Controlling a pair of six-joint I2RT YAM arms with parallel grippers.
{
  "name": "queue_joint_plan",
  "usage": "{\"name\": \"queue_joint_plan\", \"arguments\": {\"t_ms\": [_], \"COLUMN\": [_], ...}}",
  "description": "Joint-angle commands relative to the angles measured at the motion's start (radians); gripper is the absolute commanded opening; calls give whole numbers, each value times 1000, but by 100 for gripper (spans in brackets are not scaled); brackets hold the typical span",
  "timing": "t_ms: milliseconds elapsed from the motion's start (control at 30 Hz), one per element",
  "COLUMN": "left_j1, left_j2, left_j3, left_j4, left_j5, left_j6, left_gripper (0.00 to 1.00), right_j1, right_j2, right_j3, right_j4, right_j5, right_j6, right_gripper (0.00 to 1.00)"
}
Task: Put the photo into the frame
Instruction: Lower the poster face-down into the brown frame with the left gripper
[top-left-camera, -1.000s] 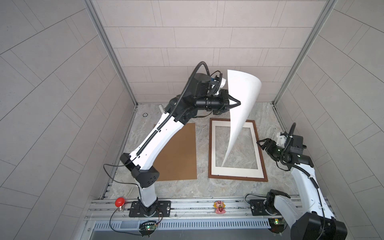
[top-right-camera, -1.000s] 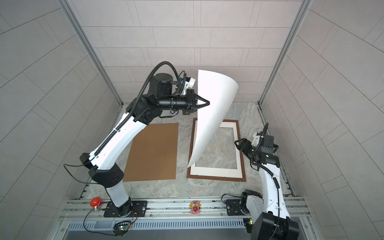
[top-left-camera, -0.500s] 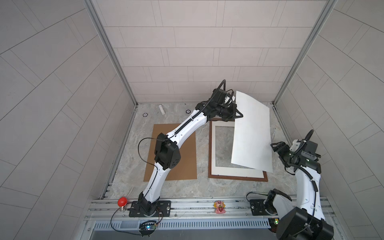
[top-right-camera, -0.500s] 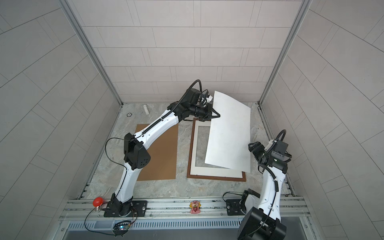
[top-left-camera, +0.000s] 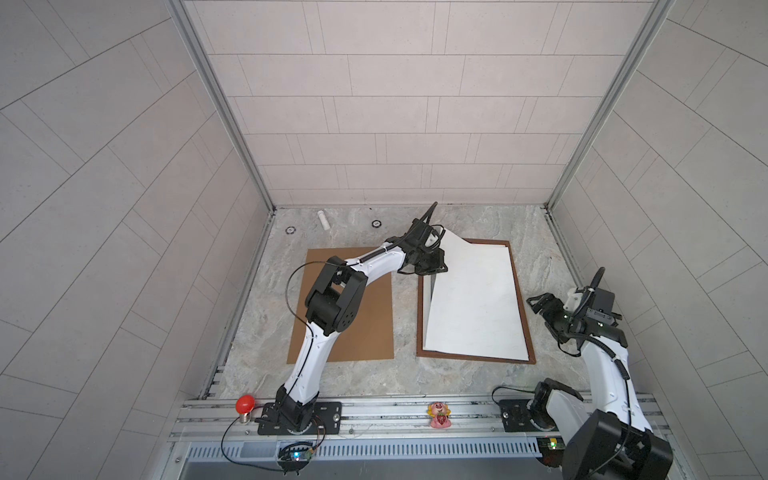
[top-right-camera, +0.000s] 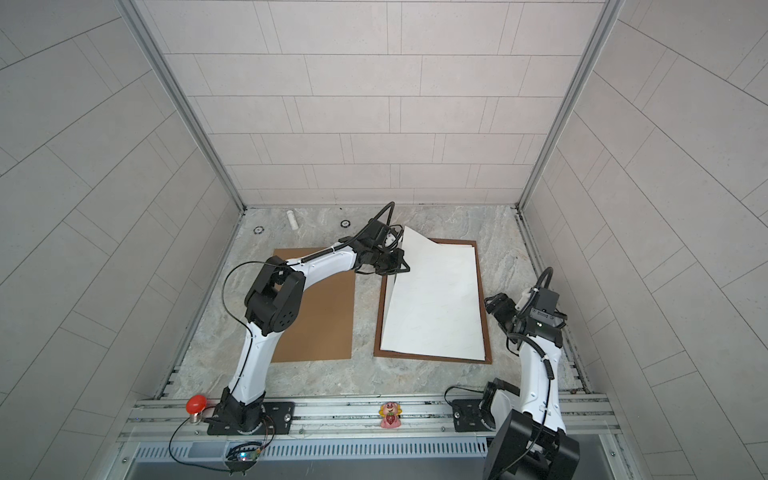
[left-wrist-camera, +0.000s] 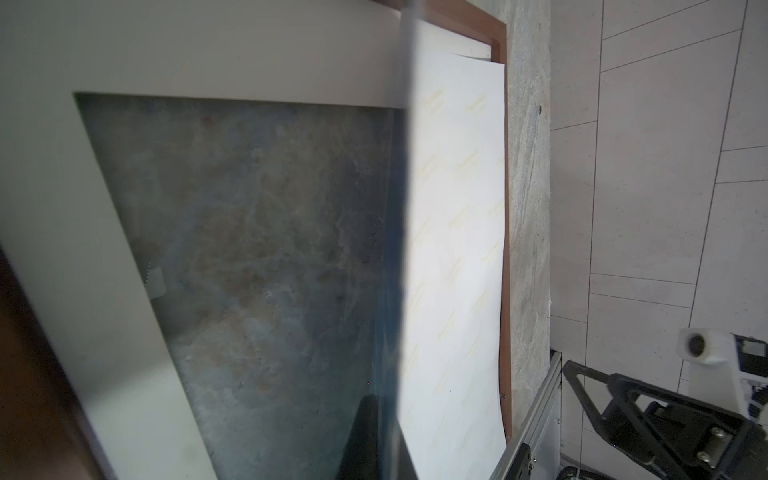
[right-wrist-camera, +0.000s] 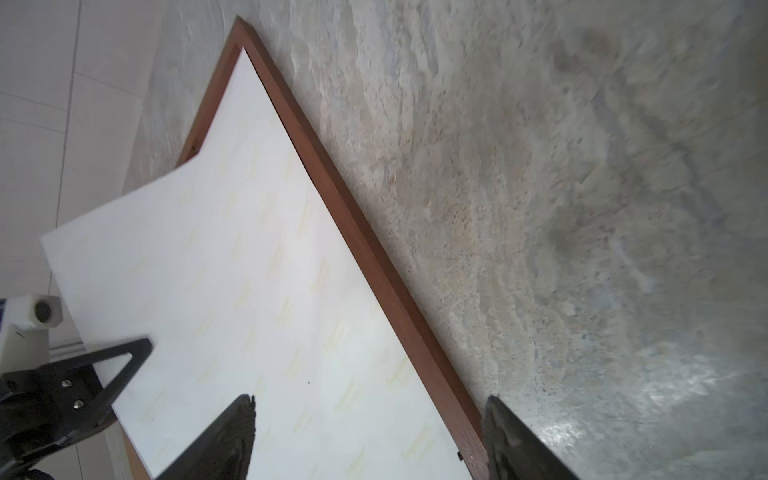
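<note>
photo (top-left-camera: 473, 307) lies white back up across the frame (top-left-camera: 524, 316), its long axis running near to far like the frame's in both top views. its right long edge sits down along the frame's right rail, while the far left corner is raised and pokes past the far rail, so the sheet lies slightly skewed. the left gripper (top-left-camera: 439, 268) is clamped on that raised left edge. its arm bends at an elbow above the brown cardboard board (top-left-camera: 378, 324) and stretches low toward the frame's far left corner. the right gripper (top-left-camera: 536, 301) hovers near the right rail, jaws wide apart and holding nothing, on an arm rising steeply from its base. the printed face is turned down; what looks like a blue sliver shows under the lifted edge in the left wrist view, where the gripper's own fingertips are mostly cut off.
</note>
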Motion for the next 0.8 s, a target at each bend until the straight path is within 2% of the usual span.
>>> {"name": "queue_joint_plan", "arguments": {"t_ms": [0,333,533,767], "left_j1": [10,25,50,49], "left_j2": [-37,-41,-36,-24], "left_j3": [-56,-119,-121,-129], "left_j4": [113,164,181,192], "left_j5": [-48,-83,-61,-46], "left_j6": [20,6,9,8], "left_gripper": [0,0,0,0], "right_j1": [45,44,44,42], "right_j2": [52,241,336,365], "right_j3": [-19,55,58,60], "right_j4": [83,109,128,143], "right_j5": [35,59,19,10], "right_j6": [-22,-58,-87,-83], "right_gripper": [84,84,84,84]}}
